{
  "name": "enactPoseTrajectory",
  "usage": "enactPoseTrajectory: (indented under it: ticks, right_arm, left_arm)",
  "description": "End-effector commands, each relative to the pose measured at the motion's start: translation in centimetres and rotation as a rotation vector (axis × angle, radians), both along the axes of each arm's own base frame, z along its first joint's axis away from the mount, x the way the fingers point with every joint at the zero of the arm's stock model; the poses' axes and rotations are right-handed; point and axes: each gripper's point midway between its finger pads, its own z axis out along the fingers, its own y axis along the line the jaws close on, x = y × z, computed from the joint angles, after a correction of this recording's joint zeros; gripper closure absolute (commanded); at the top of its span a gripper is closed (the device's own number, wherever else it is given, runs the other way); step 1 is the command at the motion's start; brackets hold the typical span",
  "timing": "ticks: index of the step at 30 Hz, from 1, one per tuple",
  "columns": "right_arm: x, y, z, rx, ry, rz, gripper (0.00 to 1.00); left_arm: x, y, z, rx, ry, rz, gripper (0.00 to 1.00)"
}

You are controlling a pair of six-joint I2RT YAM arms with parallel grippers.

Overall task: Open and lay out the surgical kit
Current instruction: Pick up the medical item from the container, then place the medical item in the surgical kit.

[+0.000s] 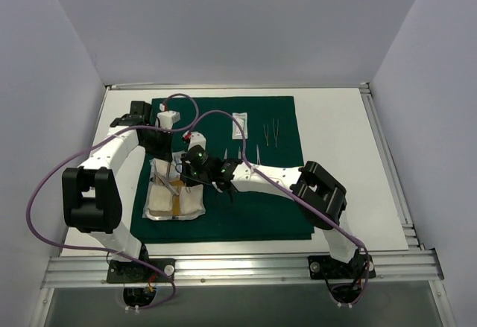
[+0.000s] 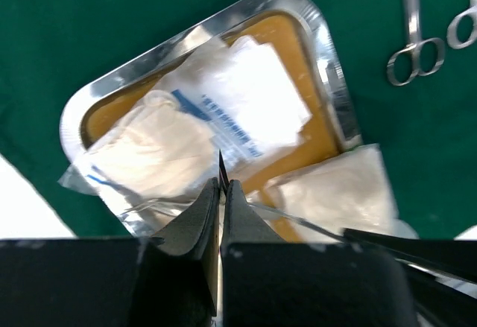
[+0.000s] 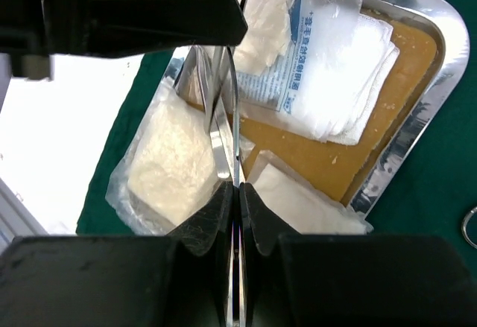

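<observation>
Closest to me, my right gripper (image 3: 237,193) was pinched shut on a thin steel tool (image 3: 222,141). My left gripper (image 2: 222,191) was pinched shut too, I think on the far end of the same tool, so one could pass it to the other without dropping it. We held it over the steel tray (image 3: 447,40), which sat at the near left of the green cloth (image 1: 253,219). White gauze packets (image 2: 250,100) lay on the tan liner (image 3: 350,152) inside the tray, not yet taken out. Ring-handled tools (image 2: 410,14) lay on the cloth to the right, spread apart so each was easy to see.
</observation>
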Motion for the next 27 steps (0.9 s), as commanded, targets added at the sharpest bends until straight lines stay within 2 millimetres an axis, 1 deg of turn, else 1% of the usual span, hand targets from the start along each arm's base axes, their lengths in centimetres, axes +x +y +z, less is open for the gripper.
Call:
enactPoseTrajectory:
  ticks: [1, 4, 6, 7, 9, 10, 11, 12, 13, 14, 15, 16, 17, 18, 19, 20, 21, 22, 23, 24, 25, 26, 27]
  right_arm:
    - [-0.2, -1.1, 3.1, 0.015, -0.021, 0.019, 1.00]
    - [-0.4, -1.4, 2.2, -0.004, -0.013, 0.021, 1.00]
    - [-0.8, -1.2, 1.7, 0.000, 0.008, 0.044, 1.00]
    - [-1.0, -1.2, 1.7, -0.003, 0.010, 0.047, 1.00]
    - [-1.0, -1.6, 2.4, 0.007, 0.011, 0.044, 1.00]
    - [-1.4, -2.0, 2.3, -0.003, 0.017, 0.045, 1.00]
    - [-1.3, -2.5, 3.4, 0.009, 0.009, 0.038, 1.00]
    - [-1.1, -3.0, 3.8, 0.006, 0.001, 0.026, 1.00]
    - [-1.2, -4.0, 3.5, -0.010, 0.003, 0.015, 1.00]
    - [-0.8, -5.1, 5.4, 0.015, -0.019, -0.008, 1.00]
    - [0.1, -6.5, 6.1, 0.012, -0.047, -0.058, 1.00]
    - [0.7, -7.6, 6.6, 0.021, -0.059, -0.087, 1.00]
    - [0.6, -9.8, 6.9, 0.026, -0.065, -0.116, 1.00]
    - [2.3, -12.4, 7.0, 0.027, -0.070, -0.178, 1.00]
    - [3.0, -14.0, 7.1, 0.043, -0.073, -0.209, 1.00]
    - [2.7, -16.4, 6.5, 0.041, -0.068, -0.229, 1.00]
    - [4.4, -19.3, 6.2, 0.042, -0.067, -0.292, 1.00]
    - [5.0, -20.9, 6.1, 0.054, -0.071, -0.323, 1.00]
    - [4.2, -22.3, 5.0, 0.065, -0.040, -0.302, 1.00]
    - [4.4, -23.6, 4.7, 0.066, -0.038, -0.322, 1.00]
    - [5.7, -26.0, 4.3, 0.068, -0.048, -0.379, 1.00]
    - [5.6, -26.9, 4.1, 0.080, -0.043, -0.386, 1.00]
    - [5.3, -28.1, 2.7, 0.069, -0.016, -0.404, 1.00]
  left_arm:
    - [1.2, 1.4, 0.5, 0.123, -0.073, -0.058, 0.98]
    - [0.5, 0.8, 0.5, 0.117, -0.077, -0.089, 0.98]
    - [0.3, 0.9, 0.2, 0.126, -0.071, -0.084, 0.98]
    - [0.5, 1.1, 0.1, 0.134, -0.077, -0.072, 0.98]
    - [0.9, 1.9, -0.3, 0.171, -0.076, -0.052, 0.98]
    - [1.0, 2.0, -0.4, 0.175, -0.075, -0.044, 0.98]
    - [1.0, 2.1, -0.4, 0.169, -0.069, -0.038, 0.98]
    - [1.2, 1.8, -0.2, 0.141, -0.069, -0.039, 0.98]
    - [1.0, 1.9, 0.0, 0.124, -0.062, -0.031, 0.98]
    - [1.0, 1.7, 0.2, 0.110, -0.063, -0.030, 0.98]
    - [0.9, 1.3, 0.7, 0.085, -0.072, -0.037, 0.98]
    - [0.8, 1.2, 1.1, 0.073, -0.074, -0.036, 0.98]
    - [0.7, 1.1, 1.4, 0.065, -0.081, -0.037, 0.98]
    - [0.6, 0.9, 2.0, 0.053, -0.093, -0.038, 0.98]
    - [0.3, 0.6, 2.6, 0.037, -0.093, -0.046, 0.98]
    - [0.2, 0.4, 3.1, 0.028, -0.103, -0.050, 0.98]
    - [0.0, 0.3, 3.4, 0.021, -0.101, -0.053, 0.98]
    - [-0.3, 0.1, 3.7, 0.011, -0.102, -0.060, 0.98]
    - [-0.3, 0.1, 3.9, 0.011, -0.105, -0.065, 0.98]
    - [-0.5, 0.1, 4.2, 0.011, -0.107, -0.065, 0.98]
    - [-0.6, 0.2, 4.4, 0.013, -0.111, -0.067, 0.98]
    - [-0.6, 0.3, 4.6, 0.014, -0.114, -0.065, 0.98]
    - [-0.6, 0.3, 4.8, 0.019, -0.119, -0.066, 0.98]
